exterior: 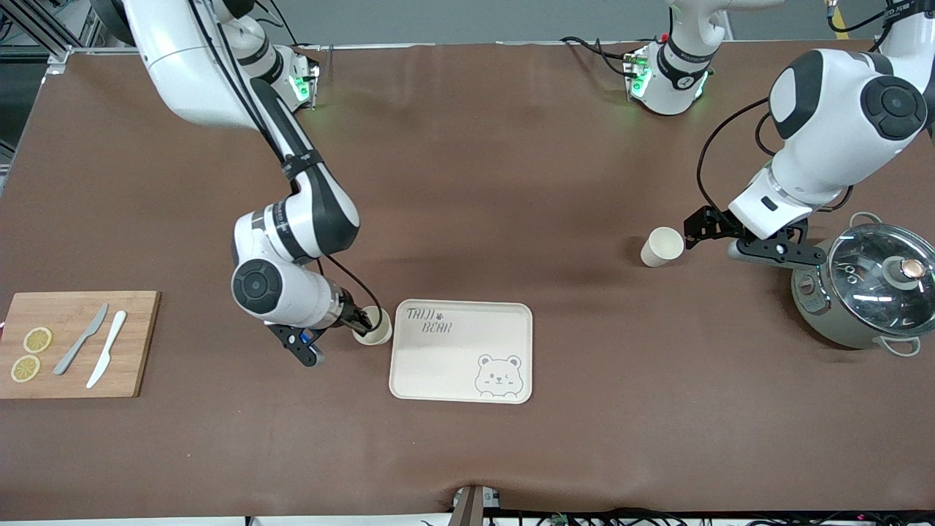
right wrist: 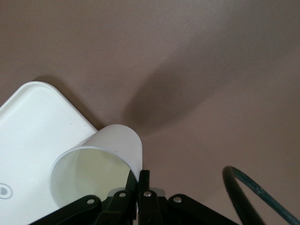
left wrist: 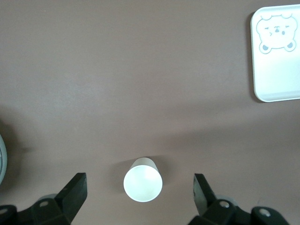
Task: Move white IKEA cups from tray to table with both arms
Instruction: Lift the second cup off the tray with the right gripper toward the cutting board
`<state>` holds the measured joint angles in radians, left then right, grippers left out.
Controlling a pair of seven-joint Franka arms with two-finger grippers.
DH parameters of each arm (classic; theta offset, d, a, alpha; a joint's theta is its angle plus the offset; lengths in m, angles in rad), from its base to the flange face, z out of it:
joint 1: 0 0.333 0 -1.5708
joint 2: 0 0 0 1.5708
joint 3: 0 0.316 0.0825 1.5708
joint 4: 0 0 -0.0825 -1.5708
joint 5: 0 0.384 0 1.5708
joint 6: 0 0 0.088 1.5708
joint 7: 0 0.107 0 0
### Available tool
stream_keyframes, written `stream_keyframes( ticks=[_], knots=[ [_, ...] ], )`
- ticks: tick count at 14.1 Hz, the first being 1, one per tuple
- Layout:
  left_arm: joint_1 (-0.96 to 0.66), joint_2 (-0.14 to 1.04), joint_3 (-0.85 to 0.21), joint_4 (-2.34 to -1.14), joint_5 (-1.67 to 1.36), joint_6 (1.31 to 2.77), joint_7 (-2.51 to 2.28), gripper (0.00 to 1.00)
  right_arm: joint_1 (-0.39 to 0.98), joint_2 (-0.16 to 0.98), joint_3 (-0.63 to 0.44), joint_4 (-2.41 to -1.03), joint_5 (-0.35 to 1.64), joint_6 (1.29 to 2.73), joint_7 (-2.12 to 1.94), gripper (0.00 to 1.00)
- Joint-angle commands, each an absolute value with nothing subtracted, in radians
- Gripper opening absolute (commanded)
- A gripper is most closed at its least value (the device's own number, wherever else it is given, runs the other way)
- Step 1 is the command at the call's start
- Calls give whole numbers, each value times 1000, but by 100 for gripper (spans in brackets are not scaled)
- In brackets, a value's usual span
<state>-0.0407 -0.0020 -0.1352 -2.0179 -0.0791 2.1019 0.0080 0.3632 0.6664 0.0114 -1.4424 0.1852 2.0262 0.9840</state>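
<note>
Beside the bear tray [exterior: 462, 351], at its corner toward the right arm's end of the table, your right gripper [exterior: 360, 318] is pinched closed on the rim of one white cup [exterior: 375, 326], one finger inside and one outside the wall. That cup tilts at the tray's edge. Your left gripper [exterior: 692, 230] has its fingers [left wrist: 75, 191] spread wide with nothing between them, high above the other white cup [exterior: 662, 246], which stands on the bare brown table [exterior: 467, 183]. Near that gripper sits a glass-lidded pot [exterior: 869, 286].
</note>
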Motion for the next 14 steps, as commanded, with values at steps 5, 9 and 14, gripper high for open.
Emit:
stream_keyframes(
  ticks=[5,9,14],
  knots=[
    [-40,8,-158,-1974,-55,2056,-35,100,238,489,12,-1721,179,2042,631,0],
    [-40,2,-158,-1977,-55,2045,-37,100,189,457,-21,-1799,178,2048,462,0],
    [-40,2,-160,-1976,-48,2031,-38,100,181,430,-130,-1893,178,2109,183,0]
  ],
)
